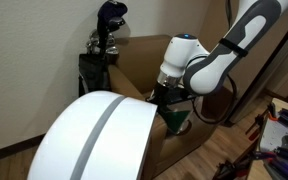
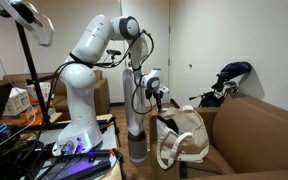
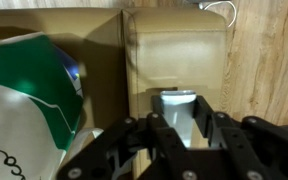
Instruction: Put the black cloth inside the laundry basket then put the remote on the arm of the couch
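My gripper point(image 3: 180, 98) is shut on the remote point(image 3: 177, 118), a flat silver-grey bar held between the two black fingers. It hangs just above the flat tan-brown arm of the couch point(image 3: 179, 50). The laundry basket point(image 3: 24, 90), cream with a dark green lower part, sits directly left of the arm. In both exterior views the gripper point(image 1: 169, 95) point(image 2: 156, 100) is low beside the basket point(image 2: 184, 140) and the couch point(image 2: 254, 130). The black cloth shows at the top of the basket in the second exterior view.
A black golf bag with clubs point(image 1: 106, 45) point(image 2: 229, 80) stands behind the couch. A large white domed shape with a grey stripe point(image 1: 94, 140) fills the foreground. Wooden floor point(image 3: 269, 60) lies beyond the couch arm. A cluttered table point(image 2: 44, 160) is by the robot base.
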